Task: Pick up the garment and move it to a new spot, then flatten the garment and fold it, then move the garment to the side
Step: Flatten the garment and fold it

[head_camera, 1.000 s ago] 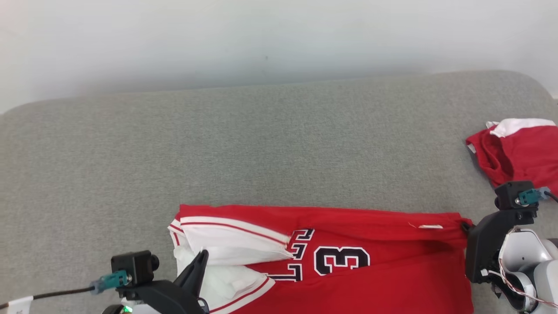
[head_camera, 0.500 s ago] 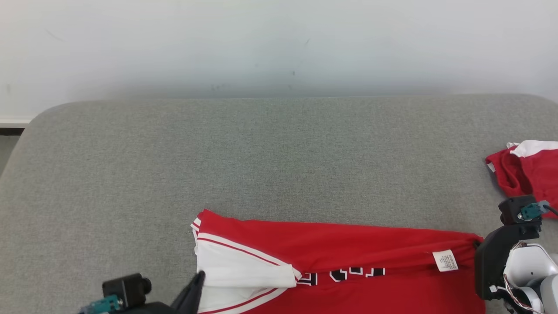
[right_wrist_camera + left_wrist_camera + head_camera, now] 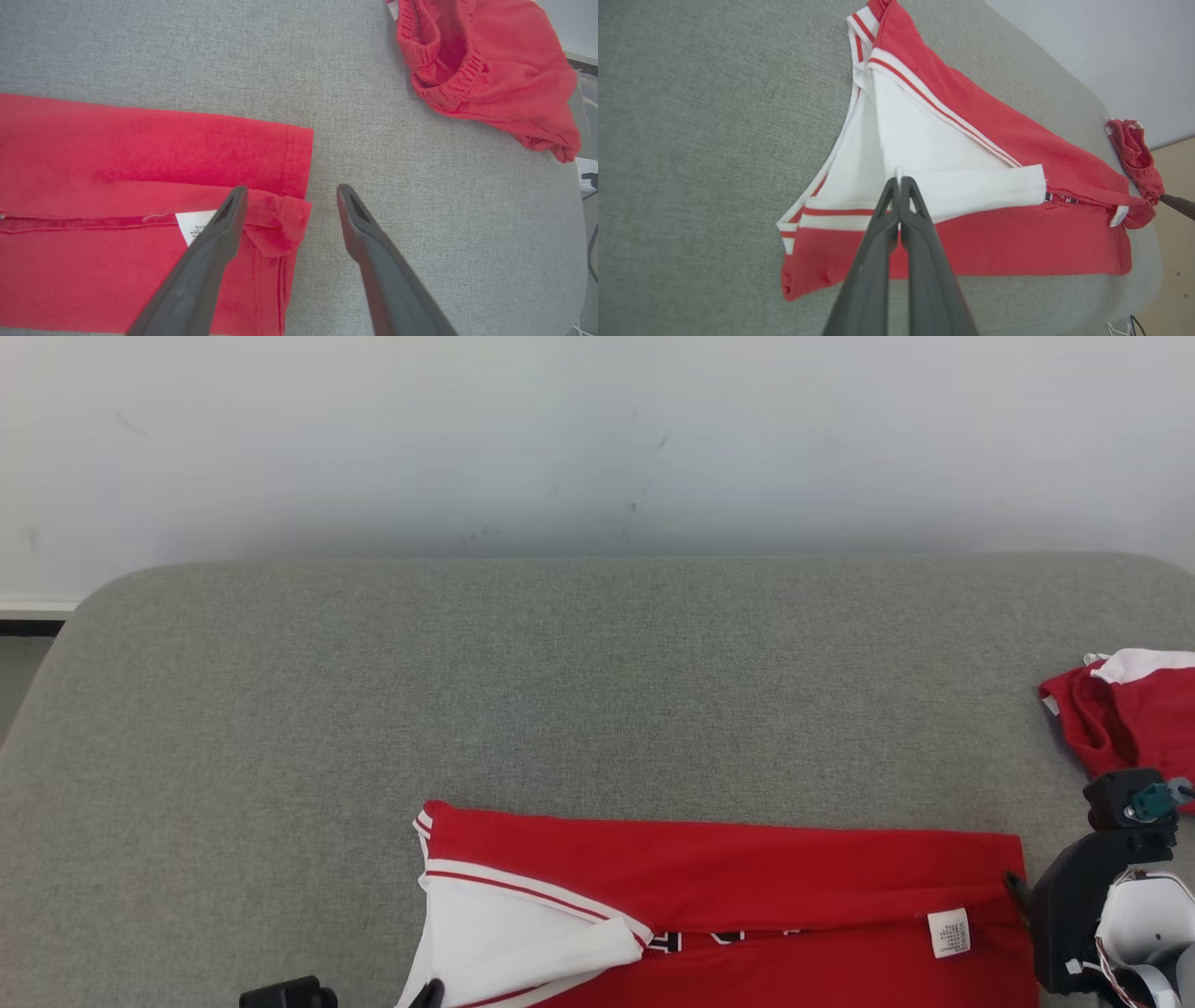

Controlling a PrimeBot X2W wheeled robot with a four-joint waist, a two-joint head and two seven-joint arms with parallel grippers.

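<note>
The red jersey [image 3: 728, 877] lies flat along the near side of the grey fabric-covered worktop [image 3: 560, 691], stretched lengthways from the middle towards the robot's right. Its far long edge is straight, and a band of red cloth is folded over along it. At the robot's left end the jersey opens into white panels trimmed with thin red and white stripes, 1 of them doubled over on top of the red. A sliver of black lettering [image 3: 719, 938] peeks from under the fold, too little to read. 1 small white care label [image 3: 949, 933] sits near the jersey's right end.

The left hand [image 3: 899, 179] is clenched, its 2 dark fingers pressed together on an edge of the white panel, a little white cloth showing between the tips. The right hand [image 3: 290, 189] has its 2 fingers spread wide and grips nothing. 1 finger hangs above the rumpled hem corner beside the label, the other above bare grey cloth just off the jersey's end.

1 pair of red shorts [image 3: 1130, 719] with a gathered waistband lies crumpled at the worktop's right edge, well apart from the jersey. That makes 2 garments in all: 1 jersey, 1 pair of shorts. A pale wall [image 3: 597, 429] stands behind.
</note>
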